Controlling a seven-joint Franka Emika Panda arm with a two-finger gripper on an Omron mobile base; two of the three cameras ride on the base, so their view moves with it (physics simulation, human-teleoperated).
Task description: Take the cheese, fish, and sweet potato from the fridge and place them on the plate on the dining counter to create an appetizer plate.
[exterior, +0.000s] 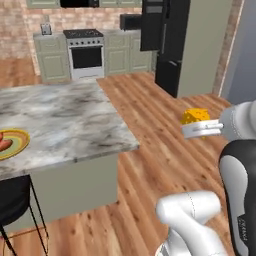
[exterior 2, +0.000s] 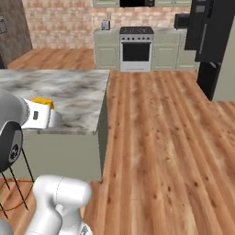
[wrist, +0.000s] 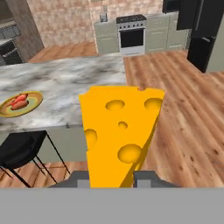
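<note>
One cheese (wrist: 120,131) wedge is pinched upright between the jaws of the gripper (wrist: 112,178), and the plate (wrist: 35,103) is seen at left centre on the dining counter (wrist: 78,78).

So the marble surface (exterior 2: 69,98) runs in from the left, its near right corner just above the grey-green base; a bit of yellow cheese (exterior 2: 42,101) peeks over the white hand at the surface's near edge; stove (exterior 2: 136,48) at the back wall, black fridge (exterior 2: 209,43) far right, wood floor (exterior 2: 160,151) between.
</note>
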